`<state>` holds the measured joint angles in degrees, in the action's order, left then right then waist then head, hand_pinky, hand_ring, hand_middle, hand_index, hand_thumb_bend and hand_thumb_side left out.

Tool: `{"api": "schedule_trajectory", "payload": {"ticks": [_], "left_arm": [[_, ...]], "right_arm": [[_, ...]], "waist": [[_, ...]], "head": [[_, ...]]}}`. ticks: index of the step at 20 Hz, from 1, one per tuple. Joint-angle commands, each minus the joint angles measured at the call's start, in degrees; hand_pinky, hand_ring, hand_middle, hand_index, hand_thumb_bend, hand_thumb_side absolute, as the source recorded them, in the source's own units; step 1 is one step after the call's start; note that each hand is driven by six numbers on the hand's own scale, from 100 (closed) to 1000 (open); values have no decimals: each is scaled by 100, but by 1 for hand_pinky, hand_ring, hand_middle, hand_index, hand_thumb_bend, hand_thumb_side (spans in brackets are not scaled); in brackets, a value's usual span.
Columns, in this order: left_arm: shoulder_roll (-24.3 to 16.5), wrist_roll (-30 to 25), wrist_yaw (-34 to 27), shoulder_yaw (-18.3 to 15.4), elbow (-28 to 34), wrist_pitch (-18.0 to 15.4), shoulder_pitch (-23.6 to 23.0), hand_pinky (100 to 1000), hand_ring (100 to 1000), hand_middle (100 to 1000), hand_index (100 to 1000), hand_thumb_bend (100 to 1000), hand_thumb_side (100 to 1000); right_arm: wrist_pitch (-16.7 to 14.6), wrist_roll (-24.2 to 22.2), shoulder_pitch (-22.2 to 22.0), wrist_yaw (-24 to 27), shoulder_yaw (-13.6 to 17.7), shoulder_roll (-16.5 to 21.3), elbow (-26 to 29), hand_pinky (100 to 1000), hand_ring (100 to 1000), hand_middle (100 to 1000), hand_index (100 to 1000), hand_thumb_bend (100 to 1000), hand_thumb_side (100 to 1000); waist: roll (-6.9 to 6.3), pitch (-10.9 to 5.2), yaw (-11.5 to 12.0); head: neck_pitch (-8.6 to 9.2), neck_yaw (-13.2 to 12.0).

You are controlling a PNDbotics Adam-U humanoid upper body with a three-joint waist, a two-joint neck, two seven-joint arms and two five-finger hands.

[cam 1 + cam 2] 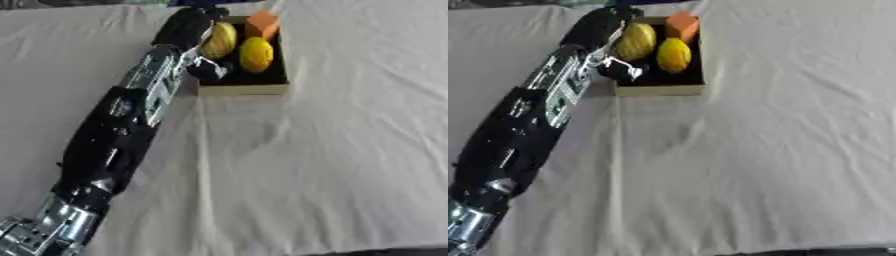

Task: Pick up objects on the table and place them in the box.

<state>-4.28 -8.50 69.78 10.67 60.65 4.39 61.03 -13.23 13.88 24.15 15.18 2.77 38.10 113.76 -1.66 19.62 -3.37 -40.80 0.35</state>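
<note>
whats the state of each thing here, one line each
left hand: at the box's left edge, open beside the yellow-green fruit
yellow-green fruit: in the box, free
yellow fruit: lying in the box, free
orange block: at the box's far end
box: open, on the white cloth

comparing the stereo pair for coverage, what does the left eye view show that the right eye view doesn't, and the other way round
Only the left eye view shows more cloth left of the arm and the silver joints at the lower left corner in full.

Only the right eye view shows a wider stretch of bare white cloth right of the box.

Both show the left hand at the box, open beside a yellow-green fruit, with a yellow fruit and an orange block inside. The right hand is in neither view.
</note>
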Motion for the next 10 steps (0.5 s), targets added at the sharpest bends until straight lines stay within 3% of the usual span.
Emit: {"api": "schedule_trajectory", "payload": {"ticks": [1,2,3,6,10], "left_arm": [[-148,-87,-81,-46,314,14,83,931,899,832,941,454,233],[-176,-93,-107,-43,364,9,102,907,875,815,928,375,206],[-261,-50,-166,-59,464,-41,170,901,869,811,925,357,190],[-557,178,-406,-189,859,-273,159,864,831,779,903,115,135],[-1011,521,-751,-516,1419,-616,-142,842,809,757,883,100,116]], "right_arm": [[16,0,26,32,49,122,83,973,853,664,842,100,541],[18,4,16,30,53,127,83,972,854,665,842,100,541],[19,18,-3,27,65,141,83,972,854,665,842,100,541],[-6,66,-19,15,92,190,83,970,853,667,842,100,542],[-56,152,-44,-5,137,252,83,969,852,669,842,100,543]], "waist": [[20,-161,6],[12,-180,18],[0,-203,39],[-31,-244,86],[-68,-284,168]], "head": [[18,25],[3,48],[-18,85],[-72,181],[-123,341]]}}
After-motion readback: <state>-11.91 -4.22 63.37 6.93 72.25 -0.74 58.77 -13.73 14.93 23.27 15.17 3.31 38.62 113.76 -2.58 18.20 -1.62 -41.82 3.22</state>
